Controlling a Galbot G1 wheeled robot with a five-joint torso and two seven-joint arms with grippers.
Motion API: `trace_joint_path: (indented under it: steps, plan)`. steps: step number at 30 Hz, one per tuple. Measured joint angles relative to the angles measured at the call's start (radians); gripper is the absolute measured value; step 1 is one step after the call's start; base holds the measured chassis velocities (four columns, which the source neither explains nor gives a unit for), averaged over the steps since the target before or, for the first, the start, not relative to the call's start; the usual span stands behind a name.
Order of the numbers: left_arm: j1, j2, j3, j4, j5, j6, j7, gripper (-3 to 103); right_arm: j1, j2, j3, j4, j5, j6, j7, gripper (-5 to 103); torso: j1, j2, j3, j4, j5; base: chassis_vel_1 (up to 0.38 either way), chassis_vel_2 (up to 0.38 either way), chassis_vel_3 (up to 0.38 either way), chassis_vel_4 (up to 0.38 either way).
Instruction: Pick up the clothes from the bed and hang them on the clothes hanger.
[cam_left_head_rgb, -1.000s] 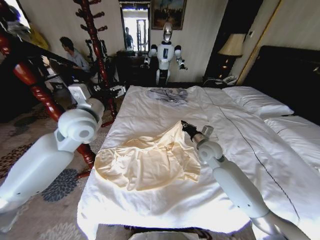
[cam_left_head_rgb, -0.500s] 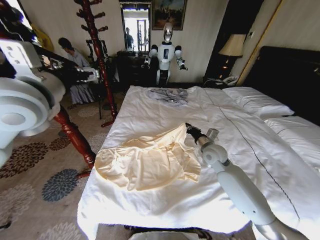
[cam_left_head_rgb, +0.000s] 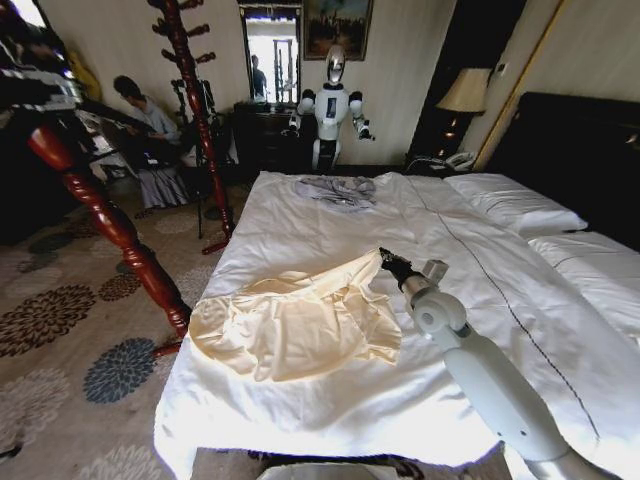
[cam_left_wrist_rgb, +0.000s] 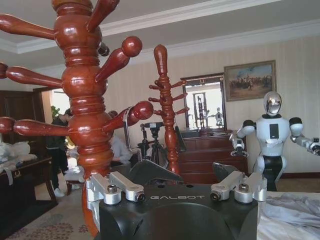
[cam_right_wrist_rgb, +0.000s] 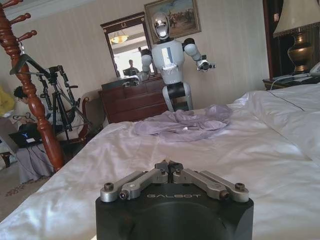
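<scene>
so the right gripper (cam_left_head_rgb: 385, 258) sits clenched right at the cream clothes' (cam_left_head_rgb: 295, 325) far corner, shirt sprawling leftward across the bed (cam_left_head_rgb: 300, 225), while the left gripper (cam_left_wrist_rgb: 175, 175) hangs open.

The clothes (cam_left_head_rgb: 295, 325), one pale cream-yellow garment of thin fabric, lie crumpled and spread on the white sheet of the bed (cam_left_head_rgb: 330, 410) near its foot, one corner drawn up into a peak. The clothes hanger (cam_right_wrist_rgb: 27, 64), thin, black and triangular, hangs high beside a reddish wooden stand.
</scene>
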Motion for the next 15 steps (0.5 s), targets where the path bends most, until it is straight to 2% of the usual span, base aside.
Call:
trace_joint_path:
  steps: [2, 7, 15]
  plan:
    - [0.004, 0.020, -0.009, 0.024, -0.045, 0.000, -0.004, 93, -0.010, -0.001, 0.006, 0.009, 0.000, 0.000, 0.004, 0, 0.000, 0.000, 0.000, -0.0002, 0.0000, 0.000, 0.000, 0.000, 0.000]
    - [0.012, 0.030, 0.011, 0.084, -0.087, -0.001, -0.006, 93, -0.038, -0.002, 0.025, 0.030, -0.004, 0.000, 0.011, 0, 0.000, 0.000, 0.000, -0.0003, -0.0002, 0.000, 0.000, 0.000, 0.000]
    - [0.010, 0.025, 0.074, 0.178, -0.073, -0.003, 0.007, 93, -0.059, -0.024, 0.053, 0.050, -0.002, -0.001, 0.012, 0, 0.000, 0.000, 0.000, -0.0001, -0.0003, 0.000, 0.000, 0.000, 0.000]
